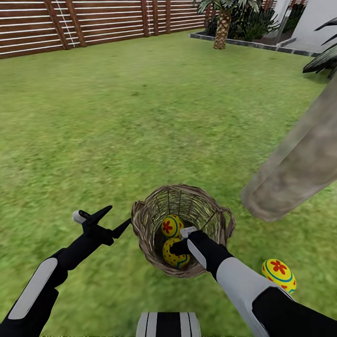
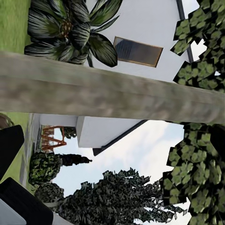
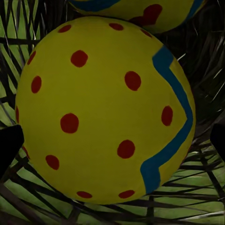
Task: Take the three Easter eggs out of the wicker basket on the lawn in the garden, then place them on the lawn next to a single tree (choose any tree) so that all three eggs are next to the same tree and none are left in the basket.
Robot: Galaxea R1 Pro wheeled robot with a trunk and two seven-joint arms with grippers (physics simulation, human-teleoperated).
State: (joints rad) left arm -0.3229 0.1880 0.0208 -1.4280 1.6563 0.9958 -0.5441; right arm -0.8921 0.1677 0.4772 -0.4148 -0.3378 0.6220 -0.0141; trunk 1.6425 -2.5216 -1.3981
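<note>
At lower centre, the right end effector [image 1: 180, 243] reaches into the round brown wicker basket [image 1: 145, 220], fingers spread around a yellow red-dotted egg [image 3: 105, 108]. Centre it, then close gently; the left end effector [image 1: 110, 220] hangs spread.

Head high; right wrist close—basket [image 1: 182, 229].

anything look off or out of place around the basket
Nothing damaged or spilled. One Easter egg already lies on the lawn near the tree trunk; two remain in the upright wicker basket, where the right claw reaches around the dotted egg.
</note>
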